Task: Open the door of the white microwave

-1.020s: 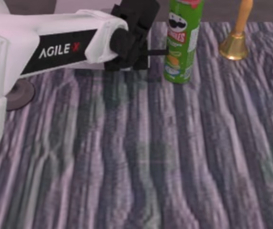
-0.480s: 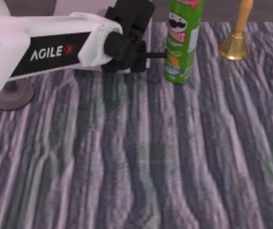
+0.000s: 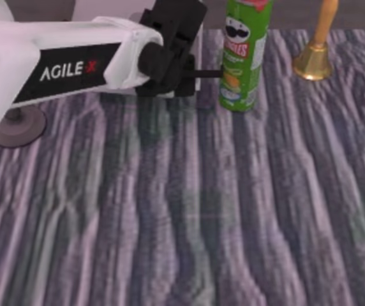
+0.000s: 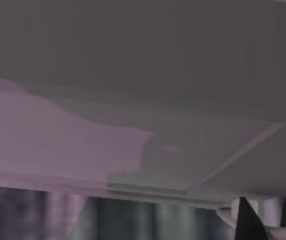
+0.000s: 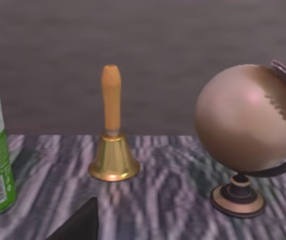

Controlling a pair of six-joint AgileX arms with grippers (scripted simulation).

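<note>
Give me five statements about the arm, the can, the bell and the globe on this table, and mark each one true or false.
1. The left gripper is at the far edge of the table, right beside the green Pringles can. True.
2. The Pringles can lies on its side. False: it stands upright.
3. The gold bell has an orange handle and stands between the can and the globe in the right wrist view. True.
4. The bell is tipped over against the globe. False: it stands upright, apart from the globe.
5. The left arm hides most of the white microwave in the top view. True.
</note>
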